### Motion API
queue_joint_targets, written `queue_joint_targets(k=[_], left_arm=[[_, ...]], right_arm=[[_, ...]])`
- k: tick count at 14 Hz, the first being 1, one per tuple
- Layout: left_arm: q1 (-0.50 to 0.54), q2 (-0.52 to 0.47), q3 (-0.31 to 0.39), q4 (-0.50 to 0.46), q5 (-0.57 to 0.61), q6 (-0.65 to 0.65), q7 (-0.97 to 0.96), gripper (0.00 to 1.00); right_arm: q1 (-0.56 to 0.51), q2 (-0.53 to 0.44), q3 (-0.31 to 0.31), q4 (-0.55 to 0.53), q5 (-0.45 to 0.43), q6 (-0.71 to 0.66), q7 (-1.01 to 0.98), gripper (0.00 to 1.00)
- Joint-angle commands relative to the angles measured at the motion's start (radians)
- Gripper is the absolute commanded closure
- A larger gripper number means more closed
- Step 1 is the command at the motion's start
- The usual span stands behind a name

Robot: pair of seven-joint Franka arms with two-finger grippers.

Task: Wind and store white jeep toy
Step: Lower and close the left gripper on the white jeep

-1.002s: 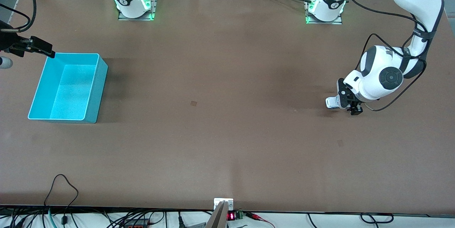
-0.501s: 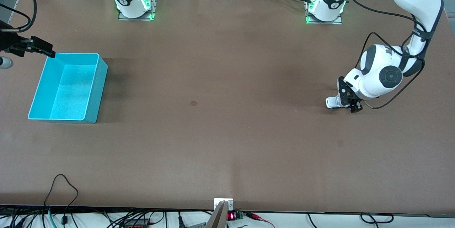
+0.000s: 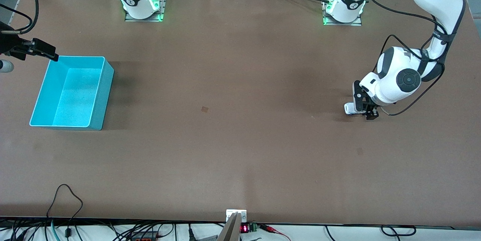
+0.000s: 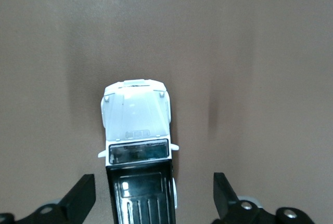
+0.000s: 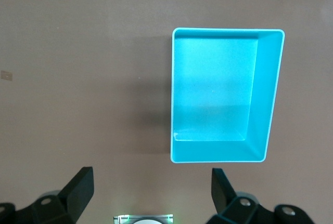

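Observation:
The white jeep toy [image 3: 349, 108], with a black roof and dark windscreen, sits on the brown table near the left arm's end. My left gripper [image 3: 363, 107] is low over its rear half. In the left wrist view the jeep [image 4: 136, 125] lies between the open fingers [image 4: 78, 197], with a gap on each side of the roof. My left gripper [image 4: 153, 190] holds nothing. The turquoise bin [image 3: 106, 90] stands empty at the right arm's end. My right gripper [image 3: 42, 50] waits open and empty, up beside the bin's corner. It also shows in the right wrist view [image 5: 151, 187], with the bin [image 5: 266, 94] in front of it.
The two arm bases [image 3: 142, 5] [image 3: 344, 8] stand along the table edge farthest from the front camera. A small tape mark [image 3: 204, 109] lies mid-table. Cables [image 3: 64, 199] hang at the edge nearest the front camera.
My left gripper has come down and shifted slightly toward the right arm's end, so it now covers more of the jeep. The jeep, the bin and the right arm have not moved.

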Motion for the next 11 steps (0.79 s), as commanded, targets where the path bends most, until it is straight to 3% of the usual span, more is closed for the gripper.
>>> queue_joint_targets(k=[1,11], left_arm=[[0.039,-0.024,-0.012,-0.030,0.017,0.017,0.014,0.00],[0.041,-0.025,-0.012,-0.073,0.017,0.081,0.048,0.00]], right_arm=[[-0.008,0.004,0.004,0.012,0.013,-0.017,-0.005,0.00],[-0.008,0.004,0.003,0.012,0.013,-0.017,-0.006,0.00]])
